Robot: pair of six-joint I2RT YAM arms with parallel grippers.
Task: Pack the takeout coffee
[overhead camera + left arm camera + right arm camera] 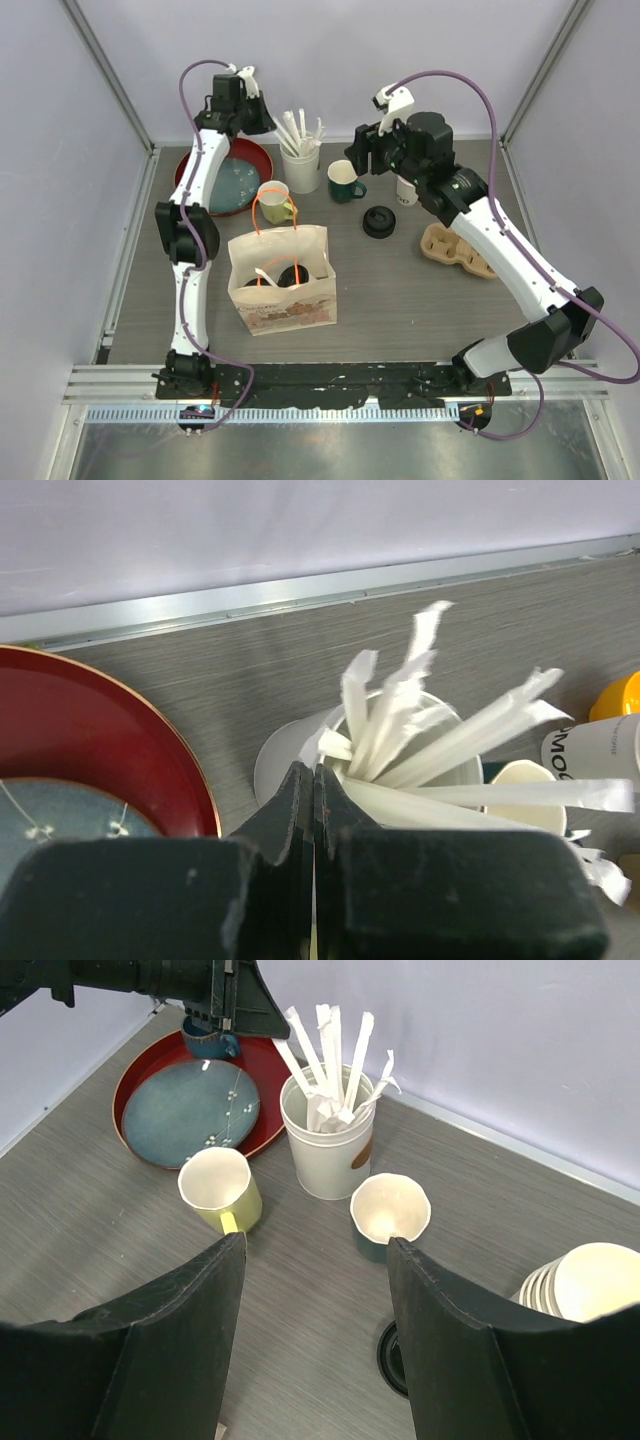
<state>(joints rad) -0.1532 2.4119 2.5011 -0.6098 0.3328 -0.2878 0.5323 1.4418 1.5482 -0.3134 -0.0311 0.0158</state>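
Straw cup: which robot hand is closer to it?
Left. The left gripper is shut at the rim of the straw cup; the right gripper hangs open higher up, near the green mug.

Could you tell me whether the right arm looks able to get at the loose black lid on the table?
Probably yes: the right end effector is open near the green mug, and the black lid lies uncovered on bare table close by.

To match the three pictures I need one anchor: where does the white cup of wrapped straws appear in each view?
Top external: the cup of straws, rear centre.
Left wrist: the cup, centre, rather low.
Right wrist: the cup, upper centre.
Shared landmark: the red tray, left of the cup in every view.
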